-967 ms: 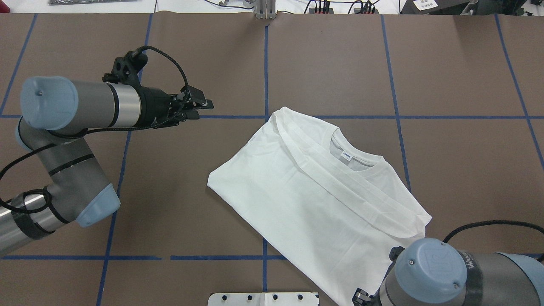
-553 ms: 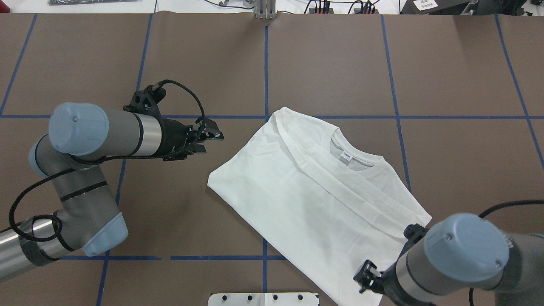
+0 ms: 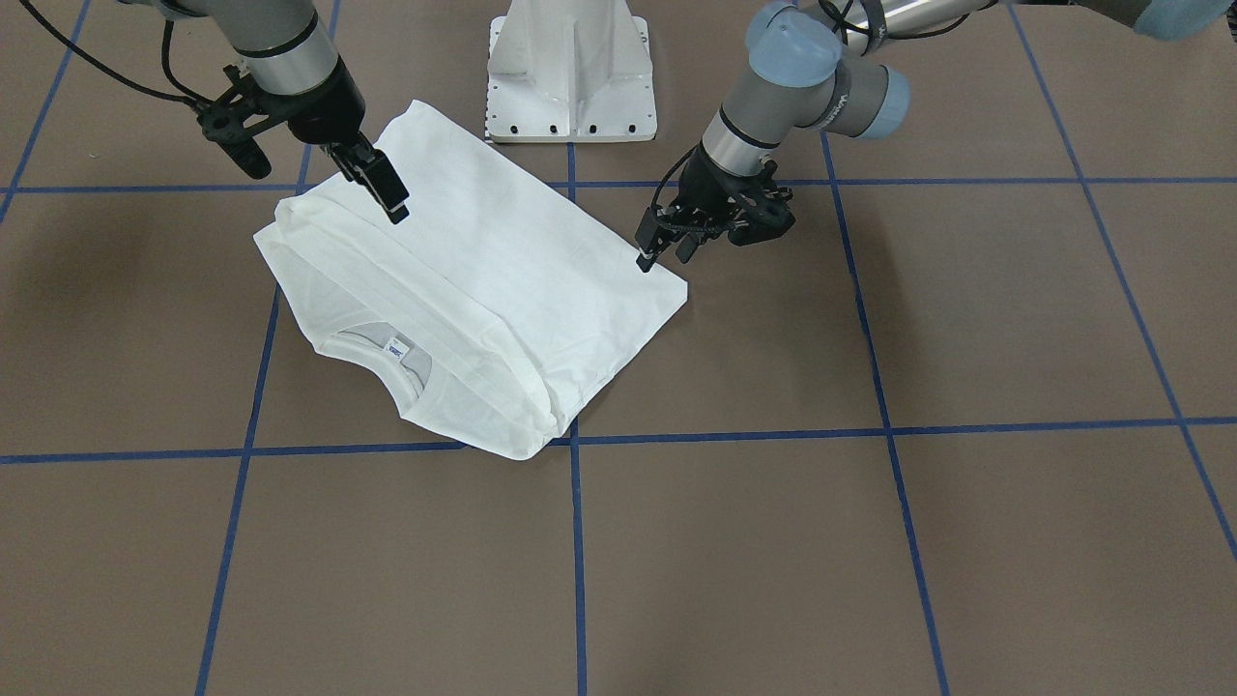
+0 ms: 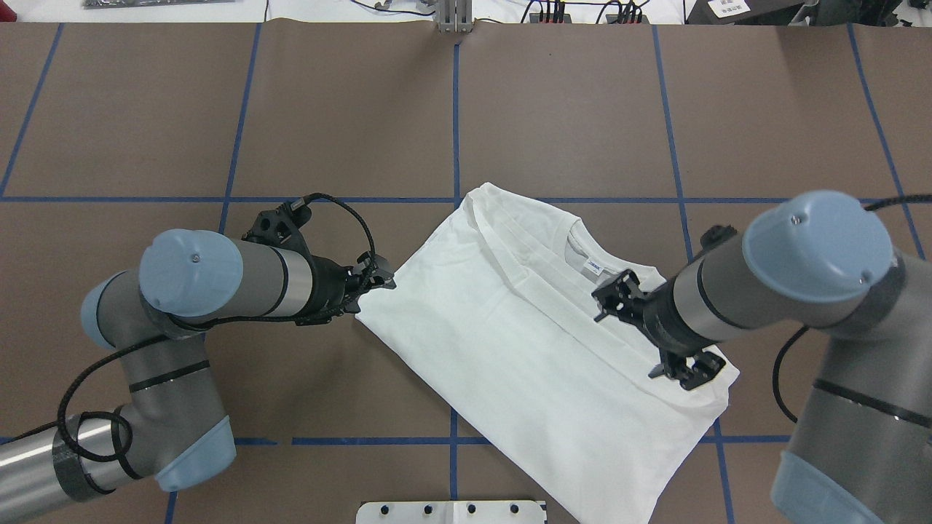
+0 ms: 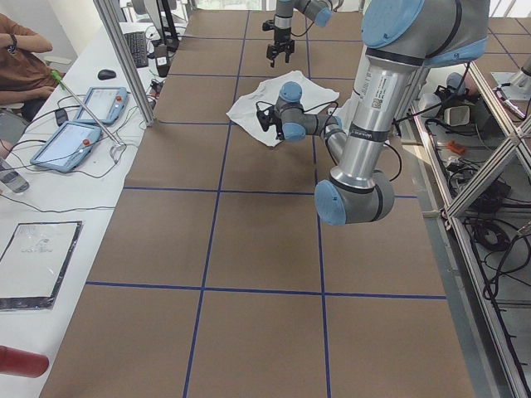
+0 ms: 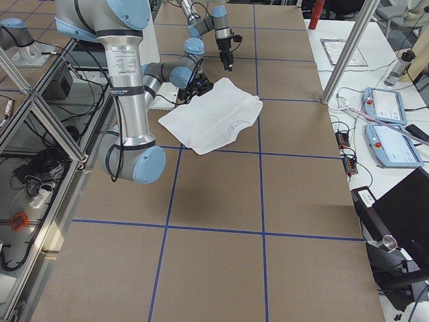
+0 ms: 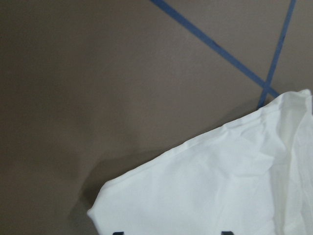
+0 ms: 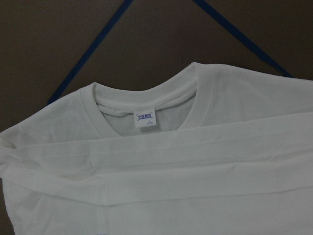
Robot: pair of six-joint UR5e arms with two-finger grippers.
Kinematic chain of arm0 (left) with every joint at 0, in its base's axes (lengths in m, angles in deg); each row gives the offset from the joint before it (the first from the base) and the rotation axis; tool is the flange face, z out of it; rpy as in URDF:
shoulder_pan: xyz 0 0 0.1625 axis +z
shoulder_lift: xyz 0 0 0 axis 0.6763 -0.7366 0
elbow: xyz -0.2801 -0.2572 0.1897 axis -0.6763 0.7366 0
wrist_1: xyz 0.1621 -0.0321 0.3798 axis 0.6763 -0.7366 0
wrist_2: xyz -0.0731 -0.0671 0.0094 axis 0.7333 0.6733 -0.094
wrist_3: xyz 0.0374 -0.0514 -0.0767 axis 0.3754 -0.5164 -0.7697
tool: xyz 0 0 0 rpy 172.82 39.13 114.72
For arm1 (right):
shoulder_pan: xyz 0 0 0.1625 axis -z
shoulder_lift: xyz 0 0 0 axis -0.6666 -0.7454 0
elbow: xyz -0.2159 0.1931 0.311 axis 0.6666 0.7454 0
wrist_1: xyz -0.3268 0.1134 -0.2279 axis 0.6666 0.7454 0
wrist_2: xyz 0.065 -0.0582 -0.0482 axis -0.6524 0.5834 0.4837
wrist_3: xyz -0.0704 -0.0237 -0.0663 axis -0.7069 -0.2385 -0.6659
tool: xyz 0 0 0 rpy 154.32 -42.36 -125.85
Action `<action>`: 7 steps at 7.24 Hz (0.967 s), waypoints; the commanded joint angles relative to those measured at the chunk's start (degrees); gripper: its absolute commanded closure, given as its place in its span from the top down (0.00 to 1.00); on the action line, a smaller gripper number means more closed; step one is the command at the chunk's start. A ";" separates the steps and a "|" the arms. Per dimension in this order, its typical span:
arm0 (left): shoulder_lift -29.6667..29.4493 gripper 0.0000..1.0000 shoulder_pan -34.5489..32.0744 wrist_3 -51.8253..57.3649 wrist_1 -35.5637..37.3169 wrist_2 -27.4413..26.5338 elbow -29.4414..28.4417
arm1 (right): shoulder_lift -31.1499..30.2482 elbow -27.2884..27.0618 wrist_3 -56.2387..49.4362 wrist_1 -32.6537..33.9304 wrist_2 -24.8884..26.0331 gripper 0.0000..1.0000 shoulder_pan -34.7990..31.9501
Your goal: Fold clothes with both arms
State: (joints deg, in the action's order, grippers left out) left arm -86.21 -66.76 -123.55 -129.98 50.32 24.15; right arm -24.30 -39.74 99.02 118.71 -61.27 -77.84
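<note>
T-shirt (image 4: 510,342) folded, one corner cut off overhead, left jaws wide, right jaws unclear

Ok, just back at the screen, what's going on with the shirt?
Both arms are at the half-folded white shirt, which lies flat on the table. The left hand, open, sits by the corner on its side. The right hand is over the opposite edge. Neither visibly holds cloth yet.
</note>
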 commanded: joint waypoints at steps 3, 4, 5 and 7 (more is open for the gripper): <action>-0.13 0.72 1.44 -0.53 0.81 -0.31 -1.69 | 1.12 1.80 -4.15 -0.25 2.53 1.00 -2.90; -0.40 0.70 1.53 -0.53 0.81 -0.31 -2.22 | 1.12 1.80 -4.16 -0.25 2.61 1.00 -2.98; -0.40 0.66 1.53 -0.44 0.81 -0.40 -2.31 | 0.68 2.06 -4.59 -0.25 2.61 1.00 -3.16; -0.66 0.59 1.44 0.35 0.72 -2.58 -3.27 | 0.51 2.06 -5.47 -0.25 2.61 1.00 -3.25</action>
State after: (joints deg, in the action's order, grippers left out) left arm -86.69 -65.29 -123.65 -129.19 49.29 21.49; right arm -23.60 -37.72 93.96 118.46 -58.70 -80.99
